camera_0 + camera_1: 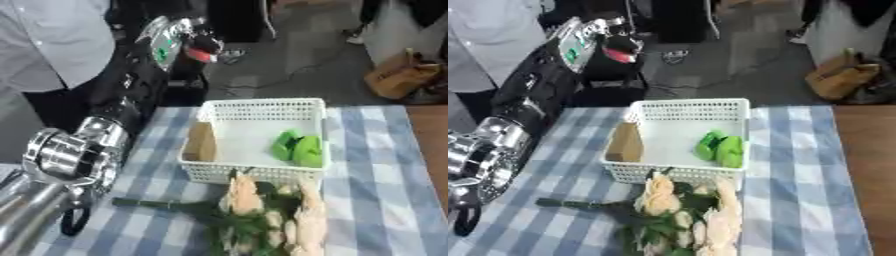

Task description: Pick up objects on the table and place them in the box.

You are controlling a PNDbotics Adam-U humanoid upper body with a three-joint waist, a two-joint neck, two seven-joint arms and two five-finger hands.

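My fingers cannot be made out; my left arm point(105, 135) rises at frame left. Flower bouquet point(680, 210) lies on the counter point(798, 200), lower centre, touching the white basket point(680, 177). Probably light, soft, fragile: take the green stem point(579, 204).

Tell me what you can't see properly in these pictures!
- Left hand: raised far up beyond the table; blur hides whether its fingers are open or curled.
- Right hand: in neither view.
- Flower bouquet: its lower end is cut off by the bottom edge in both views.
- Green thing in the white basket: too blurred to identify.
- Tan block in the basket: only colour and shape show.
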